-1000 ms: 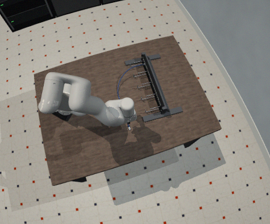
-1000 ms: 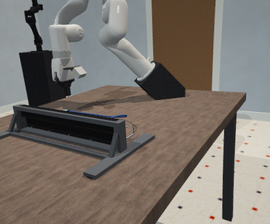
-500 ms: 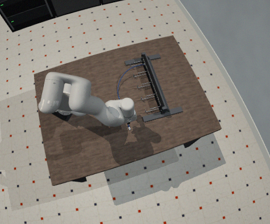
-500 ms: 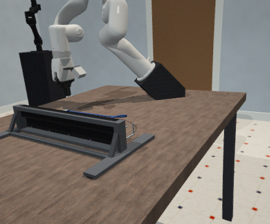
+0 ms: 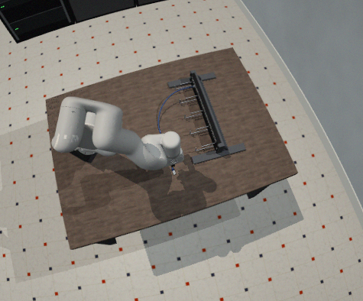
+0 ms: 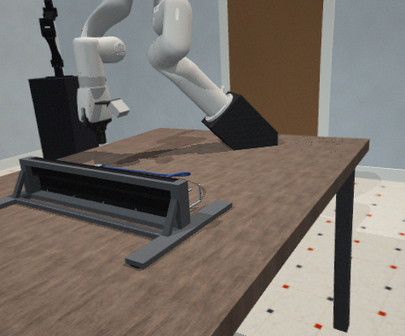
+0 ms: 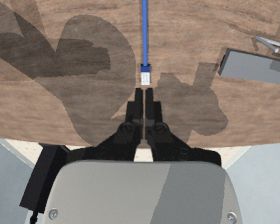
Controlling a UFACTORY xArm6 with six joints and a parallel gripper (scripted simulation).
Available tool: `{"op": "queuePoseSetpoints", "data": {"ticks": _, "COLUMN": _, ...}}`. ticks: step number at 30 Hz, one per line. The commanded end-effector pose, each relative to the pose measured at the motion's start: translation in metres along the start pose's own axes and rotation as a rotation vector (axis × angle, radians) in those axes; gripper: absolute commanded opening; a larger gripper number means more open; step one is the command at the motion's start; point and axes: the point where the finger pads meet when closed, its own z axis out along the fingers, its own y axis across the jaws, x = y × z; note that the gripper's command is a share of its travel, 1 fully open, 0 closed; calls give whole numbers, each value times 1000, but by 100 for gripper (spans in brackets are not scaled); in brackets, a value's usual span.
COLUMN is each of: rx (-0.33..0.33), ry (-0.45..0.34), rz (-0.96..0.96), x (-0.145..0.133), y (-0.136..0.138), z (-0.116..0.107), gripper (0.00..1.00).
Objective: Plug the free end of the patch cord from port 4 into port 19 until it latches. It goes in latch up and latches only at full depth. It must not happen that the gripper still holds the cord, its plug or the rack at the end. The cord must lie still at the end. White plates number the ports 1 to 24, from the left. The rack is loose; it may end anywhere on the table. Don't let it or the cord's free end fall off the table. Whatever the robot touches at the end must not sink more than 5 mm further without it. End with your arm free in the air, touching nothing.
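Observation:
The dark grey rack (image 5: 206, 114) stands on the right part of the wooden table, and it also shows in the exterior view (image 6: 102, 188). The blue patch cord (image 5: 164, 107) curves from the rack's far end toward my arm. Its free plug (image 5: 174, 172) lies on the table, small and white in the wrist view (image 7: 145, 78), with the cord (image 7: 144, 16) running straight away from it. My gripper (image 7: 144, 99) is shut with nothing between the fingers, and its tips are right at the plug in the wrist view. In the exterior view the gripper (image 6: 102, 138) hangs a little above the plug (image 6: 98, 165).
The rack's near foot (image 7: 253, 70) lies close to the right of the plug. Several wire cable guides (image 5: 195, 131) stick out from the rack's front toward my arm. The arm's black base (image 6: 243, 124) sits on the table. A black cabinet (image 6: 60, 115) stands behind it.

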Motion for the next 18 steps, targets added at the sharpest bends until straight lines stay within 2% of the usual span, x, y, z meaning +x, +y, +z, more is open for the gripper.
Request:
{"op": "queuePoseSetpoints", "data": {"ticks": 1, "rx": -3, "ry": -1, "rz": 0, "x": -1, "y": 1, "z": -1, "gripper": 0}}
{"op": "queuePoseSetpoints", "data": {"ticks": 18, "rx": -2, "ry": 0, "rz": -6, "x": -5, "y": 1, "z": 0, "gripper": 0}}
